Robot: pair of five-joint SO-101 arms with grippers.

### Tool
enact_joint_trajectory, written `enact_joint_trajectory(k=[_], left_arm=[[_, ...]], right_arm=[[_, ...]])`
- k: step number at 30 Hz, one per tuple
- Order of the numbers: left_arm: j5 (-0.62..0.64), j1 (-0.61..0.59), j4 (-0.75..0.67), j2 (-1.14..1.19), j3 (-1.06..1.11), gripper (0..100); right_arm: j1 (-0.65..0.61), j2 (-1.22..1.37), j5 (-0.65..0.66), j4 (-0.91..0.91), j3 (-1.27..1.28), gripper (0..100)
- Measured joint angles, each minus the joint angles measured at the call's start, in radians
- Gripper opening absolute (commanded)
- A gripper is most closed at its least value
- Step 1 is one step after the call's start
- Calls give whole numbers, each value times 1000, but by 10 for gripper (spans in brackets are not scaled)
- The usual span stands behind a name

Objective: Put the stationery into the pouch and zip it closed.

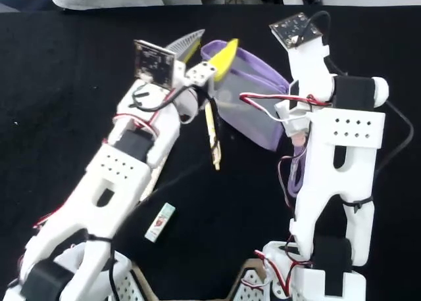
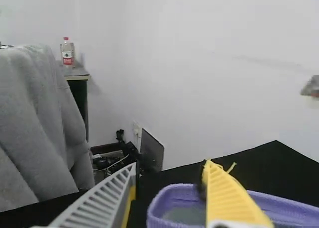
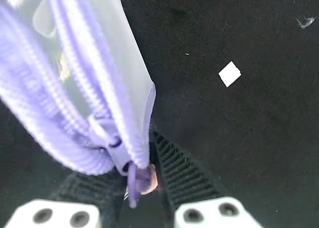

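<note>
The translucent purple pouch (image 1: 256, 110) hangs open-mouthed above the black table, and my right gripper (image 1: 297, 138) is shut on its zipper end. In the right wrist view the purple zipper tape of the pouch (image 3: 99, 88) runs down between the dark ribbed fingers (image 3: 179, 171) of the right gripper (image 3: 132, 158). Over the pouch's mouth my left gripper (image 1: 217, 39) stands open with nothing between its grey and yellow fingers. In its own view the left gripper (image 2: 169, 166) is above the pouch's rim (image 2: 169, 208). A pale pencil (image 1: 212, 135) shows just left of the pouch. A small white eraser (image 1: 160, 222) lies near the front.
The black table (image 1: 66, 97) has free room at the far left and between the two arm bases. A white paper scrap (image 3: 229, 73) lies on the cloth near the right arm. Grey fabric (image 2: 35, 118) is draped beyond the table's far edge.
</note>
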Motion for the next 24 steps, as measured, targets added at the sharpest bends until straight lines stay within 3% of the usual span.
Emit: enact_joint_trajectory(k=[8, 16, 24], left_arm=[[-2, -226, 68, -29, 21, 216], [-2, -350, 557, 15, -94, 217], [-117, -345, 747, 222, -140, 213]], right_arm=[[0, 0, 0, 0, 0, 11], [0, 0, 0, 0, 0, 11], [-48, 0, -44, 0, 0, 11]])
